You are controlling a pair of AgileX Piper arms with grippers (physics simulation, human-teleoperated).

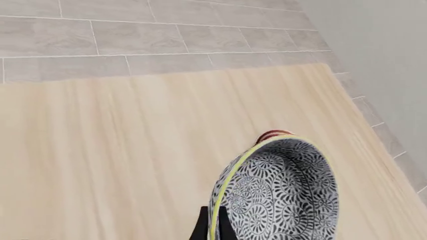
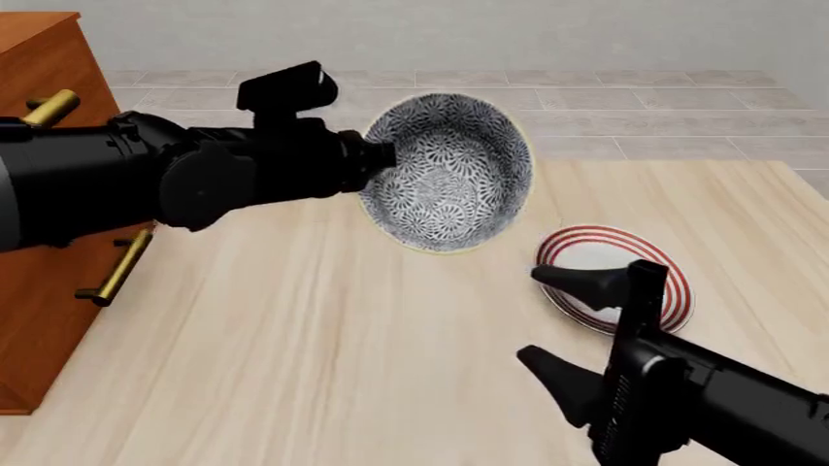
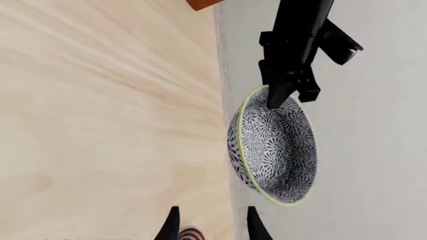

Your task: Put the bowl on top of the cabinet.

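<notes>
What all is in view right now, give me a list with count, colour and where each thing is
bowl: one, dark blue-and-white floral, pale rim; held tilted above the table by its rim
plate: one, white with red rings; flat on the table, right of the bowl
cabinet: one, reddish-brown, brass handles; left edge of the table
table: one, pale wood
left gripper: black, shut on the bowl's rim
right gripper: black, open, near the plate

My left gripper [image 2: 376,155] holds the bowl [image 2: 447,173] by its rim, tipped on edge above the table's [image 2: 324,340] middle. The cabinet [image 2: 39,243] stands at the left edge; the plate [image 2: 609,277] lies toward the right edge, just beyond my right gripper [image 2: 550,320].
</notes>
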